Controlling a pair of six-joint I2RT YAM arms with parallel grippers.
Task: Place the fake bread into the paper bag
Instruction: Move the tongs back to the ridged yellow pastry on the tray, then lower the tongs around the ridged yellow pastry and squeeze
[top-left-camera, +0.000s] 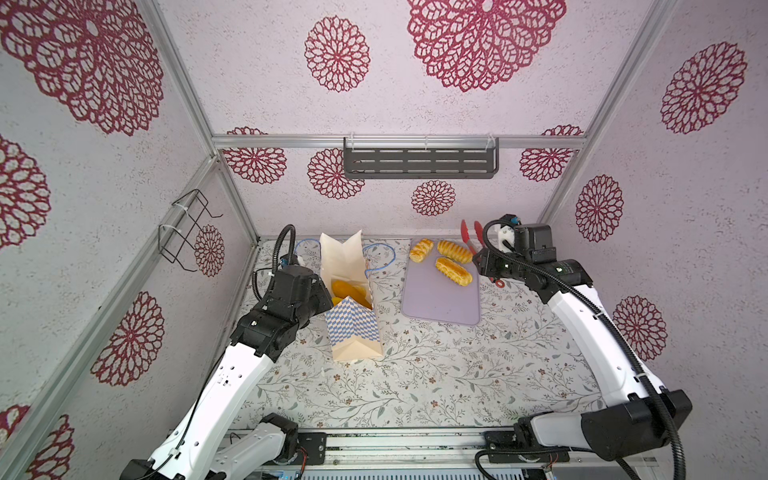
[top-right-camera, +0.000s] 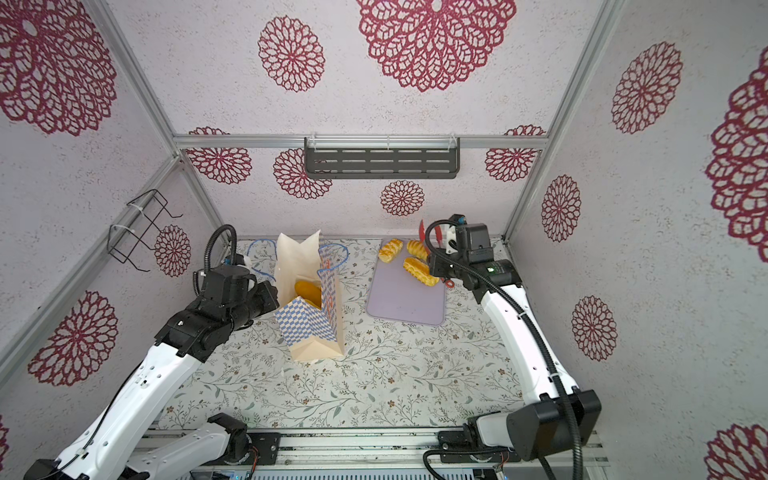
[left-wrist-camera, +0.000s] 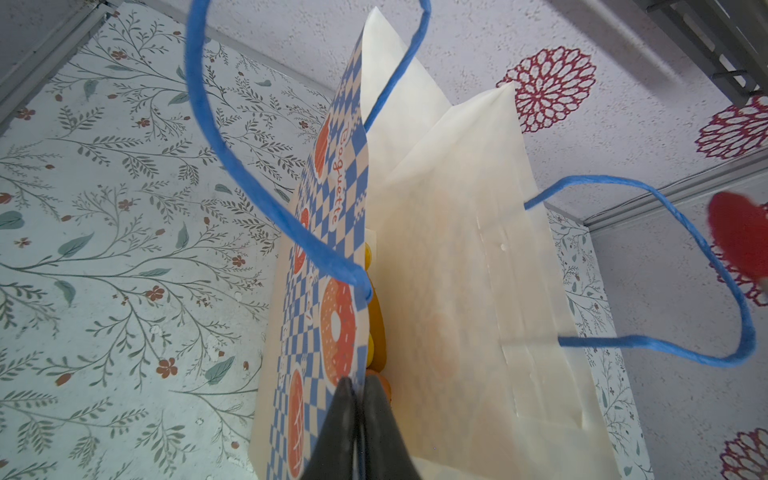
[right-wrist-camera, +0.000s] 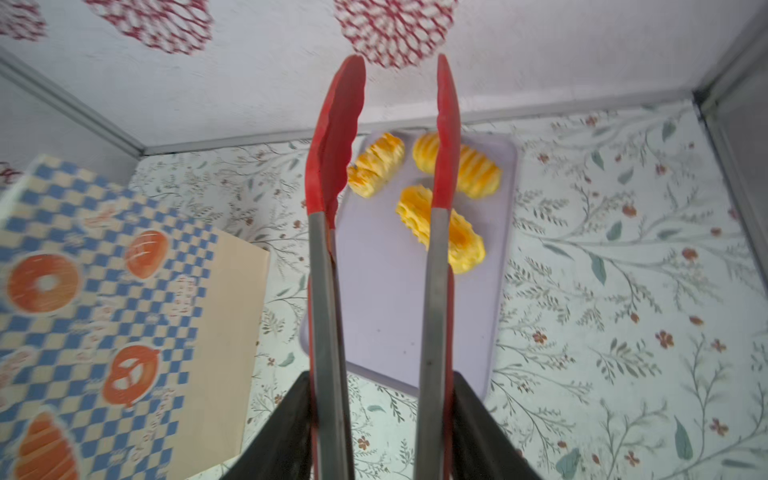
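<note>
Floral tabletop (top-left-camera: 415, 374), pink rosette walls around it. My left end effector (left-wrist-camera: 360, 386) is pinched tight on the checkered rim of the bag (top-left-camera: 353, 328), which stands on the tabletop with its mouth open. Some bread (top-left-camera: 347, 289) already lies inside; how much, I cannot tell. Three loaves (top-left-camera: 453, 271) are left on the tray (top-left-camera: 436, 307), well apart from the bag. My right end effector (right-wrist-camera: 380, 415) grips the tongs (right-wrist-camera: 332, 166), their red tips apart and empty above those loaves. I judge the job partly done, with three pickups to go.

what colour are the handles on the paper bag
Blue; the cord handles show best in the left wrist view.
</note>
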